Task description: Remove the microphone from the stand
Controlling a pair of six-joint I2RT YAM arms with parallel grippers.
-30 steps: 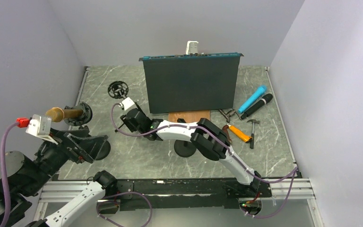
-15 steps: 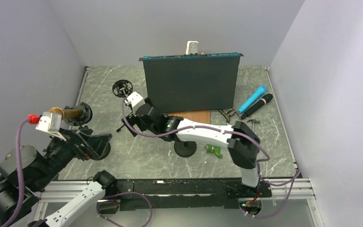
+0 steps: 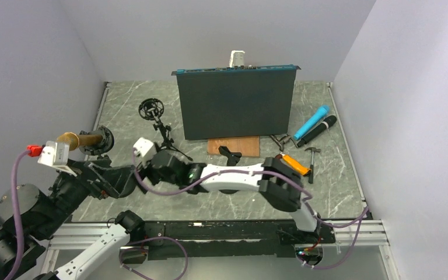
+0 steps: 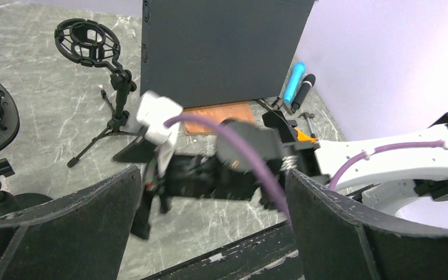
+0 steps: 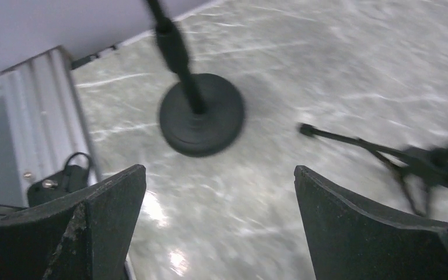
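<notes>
Two end effectors stand with their fingers spread wide and nothing between them. The left end effector (image 4: pixel 211 172) looks across the grey marbled surface (image 3: pixel 326 175) at the right arm's wrist, which fills the middle of its view. The right end effector (image 5: pixel 219 169) faces a round black base (image 5: pixel 201 122) whose pole runs out of the top of the frame.

At the left edge of the top view sits the microphone (image 3: pixel 77 140). It has a rounded tan head and a brown barrel, and it lies roughly level with the head pointing left. Its far end is seated in a black ring mount (image 3: pixel 101 140) on the stand. Neither end effector touches it.

Up and to the right of it stands a small tripod (image 3: pixel 162 131) carrying an empty black ring cradle (image 3: pixel 150 109). One tripod leg shows blurred at the right of the right wrist view.

Behind, in the centre, a dark upright panel (image 3: pixel 236 102) blocks part of the surface, with a wooden board (image 3: pixel 233 144) at its foot. On the right lie a blue stick (image 3: pixel 312 121) and a black stick (image 3: pixel 318 131) side by side. A hammer (image 3: pixel 311 158) and an orange-handled tool (image 3: pixel 295 164) lie below them.
</notes>
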